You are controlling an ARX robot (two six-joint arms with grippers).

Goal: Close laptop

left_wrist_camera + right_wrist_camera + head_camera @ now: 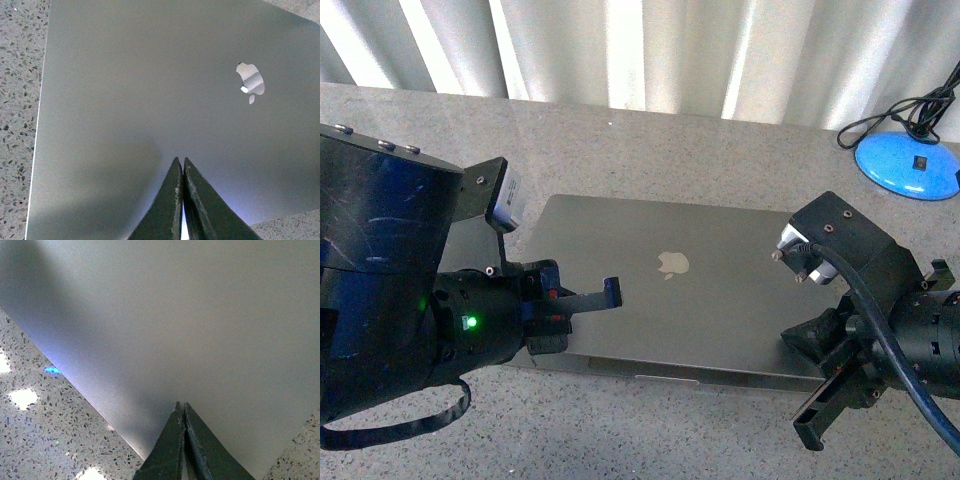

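The grey laptop (680,300) lies flat on the speckled table with its lid down and the apple logo (672,263) facing up. No keys or screen show. My left gripper (608,293) is shut and empty, just over the lid's near-left part. In the left wrist view its tips (181,163) point at the lid (150,90), with the logo (251,82) beyond. My right gripper (817,420) is shut and empty at the laptop's near-right corner. In the right wrist view its tips (181,408) sit over the lid (200,315) close to its edge.
A blue round lamp base (908,165) with a black cable (900,112) stands at the back right. A pale corrugated wall (640,50) runs along the far edge of the stone table (650,160).
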